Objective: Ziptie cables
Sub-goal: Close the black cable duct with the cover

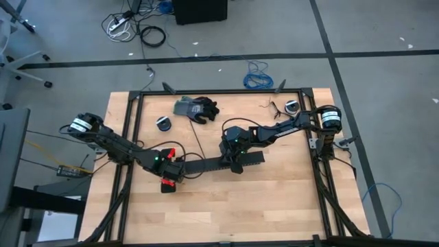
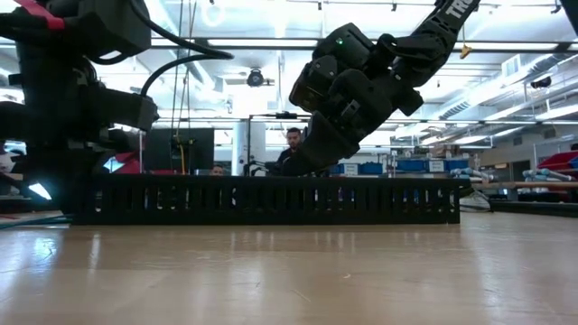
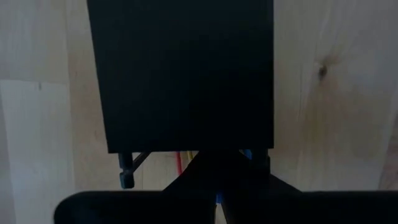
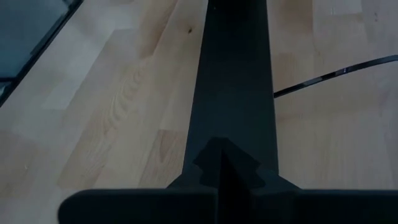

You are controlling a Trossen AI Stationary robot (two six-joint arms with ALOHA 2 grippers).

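A long black slotted channel [image 1: 218, 163] lies across the middle of the wooden table, standing on its base in the low view [image 2: 271, 200]. Thin red [image 3: 180, 160] and blue [image 3: 247, 153] wires show, poking out under the channel's left end [image 3: 180, 146]. My left gripper [image 3: 217, 183] is shut and points down at that end [image 1: 171, 169]. My right gripper [image 4: 222, 163] is shut and slants down onto the channel's top, right of its middle [image 1: 235, 163]. My left gripper stands with its shut fingertips right at the channel's left end, above the wires that poke out there. A blue sliver [image 3: 217, 199] shows at the fingers' seam, and I cannot tell whether the fingers touch a wire or the channel. My right gripper sets its shut fingertips [image 4: 214, 158] against the channel's flat top [image 4: 233, 118], slanting down from the table's right side [image 2: 305, 167]. The fingers lie along the channel, which stays flat on the table.
A pair of dark gloves [image 1: 197, 108] and two small round objects [image 1: 163, 123] [image 1: 291, 106] lie toward the far edge. A thin black cord [image 4: 336, 73] runs over the wood near the channel. Black frame rails [image 1: 130, 137] border the table. A person [image 2: 293, 144] shows in the room behind.
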